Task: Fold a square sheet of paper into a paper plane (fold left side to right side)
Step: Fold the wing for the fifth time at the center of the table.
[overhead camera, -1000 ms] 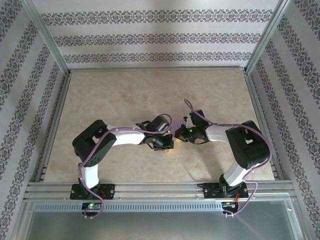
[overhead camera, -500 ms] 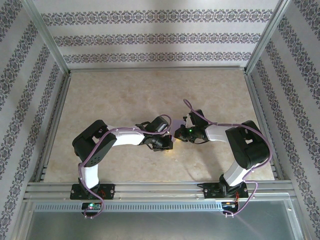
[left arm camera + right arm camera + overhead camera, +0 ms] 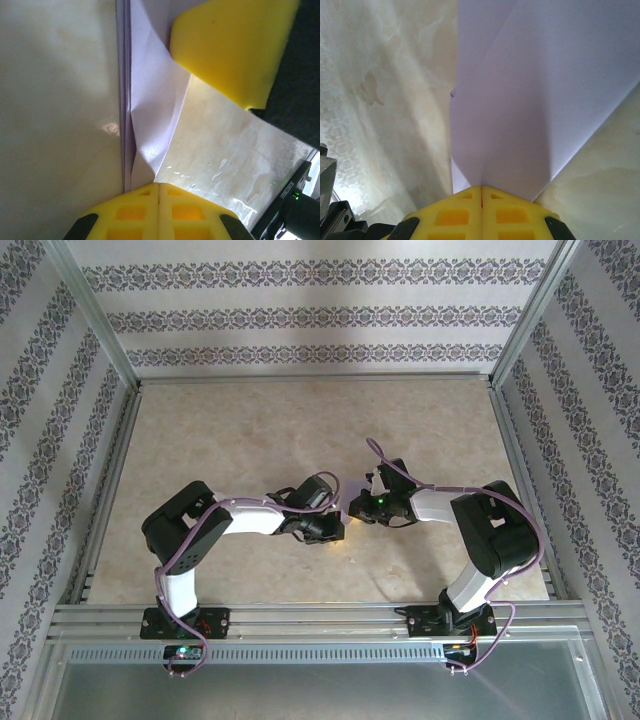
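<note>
The square sheet of paper lies about the middle of the tabletop, a little nearer its near edge than its far one, in the narrow space where the two arms meet. In the left wrist view it runs straight up from the tips of the left gripper, whose yellow pads are pressed together along a thin seam. In the right wrist view it spreads out like a fan from the tips of the right gripper, whose pads are likewise closed. We cannot tell whether either pair of tips holds the sheet, bears down on it or merely touches its edge. One yellow finger of the right gripper overlaps the far part of the sheet in the left wrist view.

We find one piece of writing: small white lettering on a black part at the lower right of the left wrist view, too small to read, with a green light beside it.

The sheet is plain pale lavender and no longer flat; it lies in layers, with a long straight folded edge along its left side in the left wrist view, and the upper layer buckles up into a soft curved ridge. From the right wrist we see a slanting edge of one layer crossing another, and a faint crease running toward the tips.
</note>
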